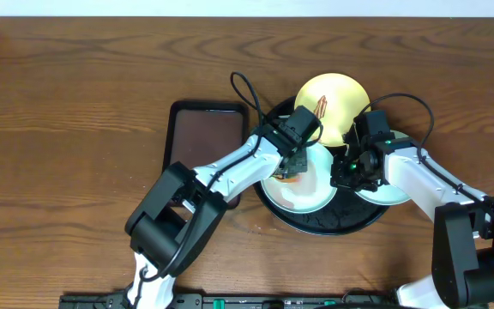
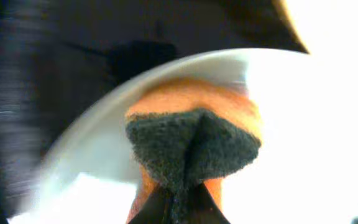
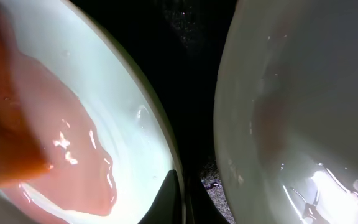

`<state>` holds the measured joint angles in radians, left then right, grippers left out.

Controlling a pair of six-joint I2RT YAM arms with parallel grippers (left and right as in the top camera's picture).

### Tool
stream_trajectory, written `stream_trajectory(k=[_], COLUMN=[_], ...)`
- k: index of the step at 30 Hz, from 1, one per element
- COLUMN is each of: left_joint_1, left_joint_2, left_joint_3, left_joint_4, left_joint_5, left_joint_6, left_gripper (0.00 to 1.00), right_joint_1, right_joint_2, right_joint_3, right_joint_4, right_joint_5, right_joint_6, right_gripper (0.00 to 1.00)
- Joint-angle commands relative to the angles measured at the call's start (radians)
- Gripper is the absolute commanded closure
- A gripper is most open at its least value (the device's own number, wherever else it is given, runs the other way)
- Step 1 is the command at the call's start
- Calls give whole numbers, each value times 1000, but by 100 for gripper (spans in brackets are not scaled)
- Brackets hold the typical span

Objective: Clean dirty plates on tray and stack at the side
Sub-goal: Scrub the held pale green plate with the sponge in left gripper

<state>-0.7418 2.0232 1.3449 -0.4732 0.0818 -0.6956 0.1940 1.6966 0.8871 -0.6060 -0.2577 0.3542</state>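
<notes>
Three small round plates sit on the large round black tray (image 1: 316, 225), which lies on a wooden table (image 1: 75, 103) beside a rectangular brown tray (image 1: 204, 137).

Seen from overhead, the yellow plate (image 1: 337, 90) is at the far edge of the black tray and overhangs its rim. A short red-brown smear (image 1: 322, 107) marks the plate near its middle. The middle plate (image 1: 311, 193), pale mint-white, lies at the near left of the tray. The right-hand plate (image 1: 376, 196), also mint-white, lies just beside it, partly covered by the right arm.

The left gripper (image 1: 292, 167) reaches in from the near left and hangs over the middle plate. Its jaws are clamped on a sponge (image 2: 191, 143), orange with a dark scouring face, pinched so the dark side bulges outward. In the left wrist view, which is blurred, the sponge sits close above the white plate surface.

The right gripper (image 1: 352, 176) is low between the two mint plates. Its jaws are closed, and its dark tips (image 3: 179, 199) sit at the rim of the middle plate, with bare black tray on their other side. Whether they pinch that rim cannot be told.

In the right wrist view, a wet pink film (image 3: 73, 143) spreads across the middle plate. An orange blur of sponge shows at its left edge. The right-hand plate is glossy there, with only a faint pinkish tint.
</notes>
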Motion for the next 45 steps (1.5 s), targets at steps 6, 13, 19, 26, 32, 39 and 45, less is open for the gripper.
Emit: stream_trajectory(k=[6, 13, 19, 26, 32, 39, 45], left_joint_1=[-11, -3, -4, -9, -7, 86, 258], left_joint_2=[32, 33, 33, 32, -5, -193, -226], left_joint_3=[-17, -17, -17, 62, 190, 202, 133], left_joint_4=[4, -246, -249, -397, -542, -600, -598], left_joint_5=[228, -142, -395, -667, -661, -459, -295], left_joint_6=[-103, -92, 50, 81, 66, 67, 151], left_gripper=[93, 93, 92, 93, 93, 93, 93], right_joint_1=[-8, -8, -8, -8, -8, -8, -8], right_joint_2=[7, 7, 7, 7, 7, 7, 7], right_joint_3=[-18, -18, -18, -18, -18, -18, -18], right_joint_4=[-11, -13, -14, -14, -18, -18, -17], right_joint_5=[74, 74, 74, 74, 74, 74, 74], right_joint_6=[-11, -11, -11, -11, -11, -12, -11], right_gripper=[99, 99, 99, 99, 99, 99, 99])
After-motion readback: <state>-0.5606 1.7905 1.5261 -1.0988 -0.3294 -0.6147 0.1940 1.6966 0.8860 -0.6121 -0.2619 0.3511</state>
